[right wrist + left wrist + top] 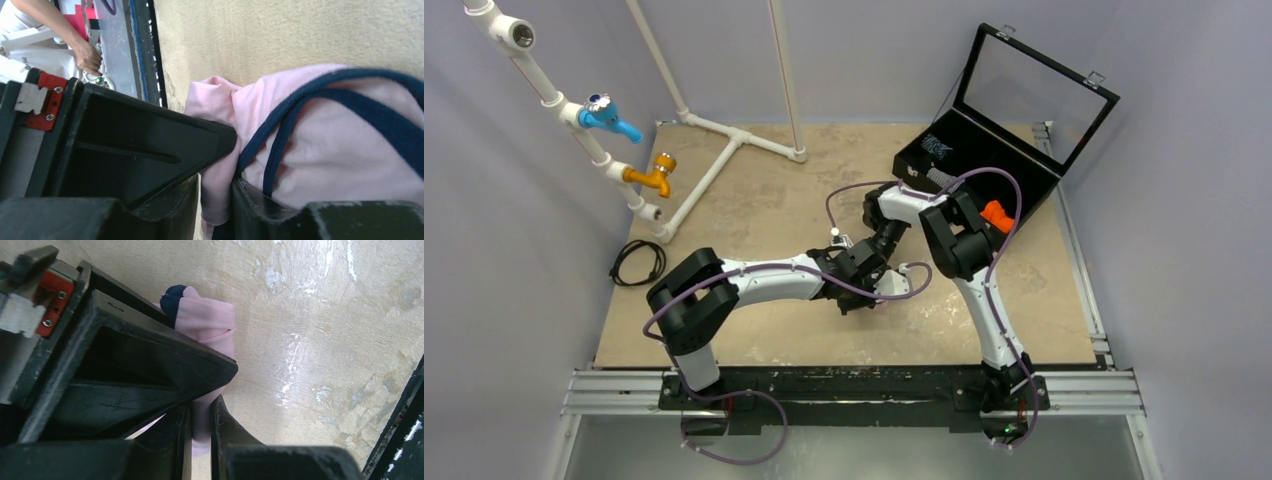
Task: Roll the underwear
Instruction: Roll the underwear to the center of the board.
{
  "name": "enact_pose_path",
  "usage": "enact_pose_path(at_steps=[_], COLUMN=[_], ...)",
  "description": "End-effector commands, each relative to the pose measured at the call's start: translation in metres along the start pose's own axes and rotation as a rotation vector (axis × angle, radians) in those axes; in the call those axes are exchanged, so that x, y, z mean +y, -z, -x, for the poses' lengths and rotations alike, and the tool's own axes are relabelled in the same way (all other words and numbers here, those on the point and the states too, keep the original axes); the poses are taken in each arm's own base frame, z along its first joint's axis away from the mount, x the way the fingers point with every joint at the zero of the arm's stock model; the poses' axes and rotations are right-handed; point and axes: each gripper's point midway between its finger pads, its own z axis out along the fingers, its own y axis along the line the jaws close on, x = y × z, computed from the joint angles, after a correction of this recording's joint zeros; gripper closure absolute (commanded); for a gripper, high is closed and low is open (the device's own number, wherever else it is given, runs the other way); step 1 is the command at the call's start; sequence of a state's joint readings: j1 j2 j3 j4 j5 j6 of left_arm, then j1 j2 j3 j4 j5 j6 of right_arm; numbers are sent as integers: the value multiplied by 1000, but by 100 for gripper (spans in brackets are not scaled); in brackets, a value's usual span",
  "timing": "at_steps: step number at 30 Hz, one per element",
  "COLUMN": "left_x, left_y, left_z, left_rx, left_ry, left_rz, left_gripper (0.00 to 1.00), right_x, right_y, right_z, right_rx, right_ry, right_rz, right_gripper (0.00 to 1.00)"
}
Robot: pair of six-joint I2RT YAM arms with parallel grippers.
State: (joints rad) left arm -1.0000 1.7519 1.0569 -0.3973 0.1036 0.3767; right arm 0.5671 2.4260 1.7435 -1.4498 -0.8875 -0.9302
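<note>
The underwear (320, 155) is pale pink fabric with dark navy trim, bunched on the tan table. In the top view only a small pale part of it (891, 282) shows, between the two wrists at the table's middle. My left gripper (201, 427) is shut on a fold of the pink fabric (210, 325). My right gripper (216, 192) is partly open around another fold next to the navy trim. In the top view both grippers (864, 268) meet over the cloth and hide most of it.
An open black case (994, 150) stands at the back right with an orange rolled cloth (996, 214) in it. A white pipe frame (724, 150) with blue and orange taps stands at the back left. A black cable coil (639, 262) lies at the left edge.
</note>
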Motion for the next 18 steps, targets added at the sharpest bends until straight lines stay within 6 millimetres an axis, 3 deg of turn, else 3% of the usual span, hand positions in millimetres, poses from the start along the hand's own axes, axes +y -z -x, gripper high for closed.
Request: enact_pose_path(at_steps=[1, 5, 11, 18], left_x=[-18, -24, -30, -30], left_y=[-21, -24, -27, -25], left_z=[-1, -6, -13, -15], left_rx=[-9, 15, 42, 45], left_ry=[7, 5, 2, 2], left_rz=[-96, -133, -169, -175], left_gripper=[100, 100, 100, 100], right_x=[-53, -47, -45, -50], right_y=[-4, 2, 19, 53], right_z=[-1, 0, -1, -5], right_rx=[48, 38, 13, -51], right_ry=[168, 169, 156, 126], right_rz=[-162, -167, -203, -277], right_gripper=[62, 51, 49, 47])
